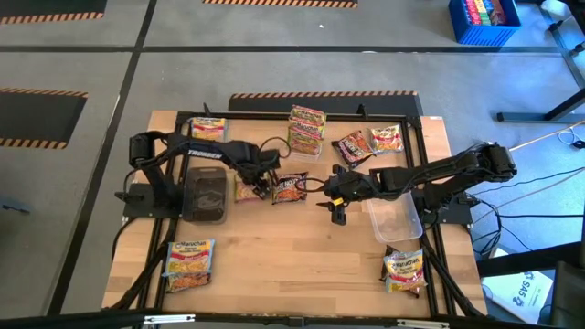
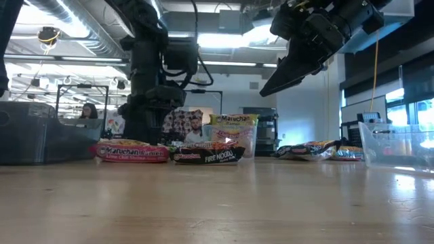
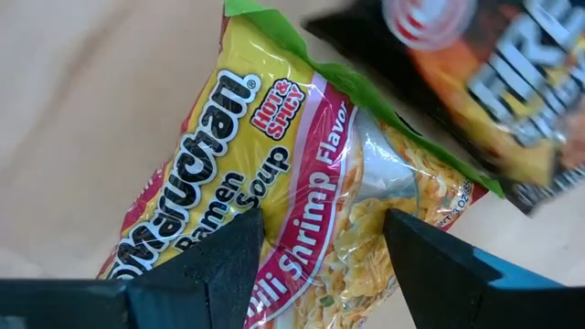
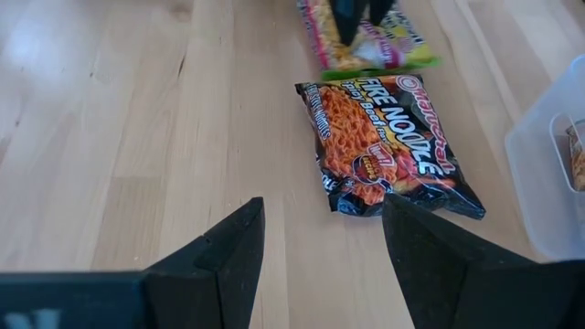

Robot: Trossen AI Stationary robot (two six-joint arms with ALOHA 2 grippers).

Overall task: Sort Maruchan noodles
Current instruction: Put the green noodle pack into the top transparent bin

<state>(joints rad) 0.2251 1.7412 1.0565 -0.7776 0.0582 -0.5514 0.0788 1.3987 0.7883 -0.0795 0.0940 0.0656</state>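
Note:
A yellow-green Maruchan chili shrimp packet (image 3: 274, 155) lies flat on the wooden table left of centre (image 1: 243, 190). My left gripper (image 3: 320, 219) points straight down over it, open, one finger on each side of the label; it also shows from above (image 1: 262, 187). Just right of that packet lies a dark Fire Noodle packet (image 4: 384, 146). My right gripper (image 4: 324, 247) hangs open in the air, slanting down toward the dark packet, with nothing between its fingers (image 1: 336, 206). My left gripper's open fingers (image 3: 228, 247) point down over the middle of the yellow-green packet. I cannot tell whether their tips touch the wrapper. The packet lies flat on the table.
A dark tub (image 1: 206, 194) stands under the left arm and a clear tub (image 1: 395, 219) under the right arm. More packets lie at the far edge (image 1: 208, 128), (image 1: 307, 128), (image 1: 370, 143), near left (image 1: 189, 263) and near right (image 1: 405, 270). Bare wood spans the near middle.

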